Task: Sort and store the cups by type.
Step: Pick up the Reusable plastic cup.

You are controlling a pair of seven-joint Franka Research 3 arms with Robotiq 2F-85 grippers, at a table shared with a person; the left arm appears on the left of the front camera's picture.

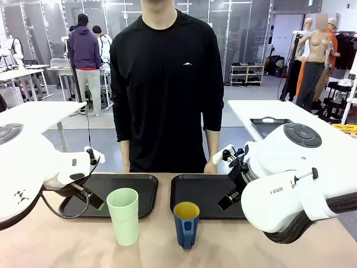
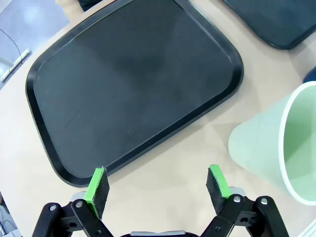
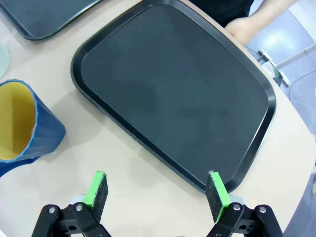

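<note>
A tall pale mint-green tumbler stands upright on the table, left of centre. Beside it, on the right, stands a shorter dark blue mug with a yellow inside and a handle. My left gripper hovers open over the near edge of the left tray, just left of the tumbler. Its green pads hold nothing. My right gripper is open above the right tray's near edge, to the right of the mug. Nothing lies between its pads.
Two empty black trays lie side by side behind the cups, the left tray and the right tray. A person in a black top stands at the far edge with one hand resting by the right tray. Another table with a tray stands at back right.
</note>
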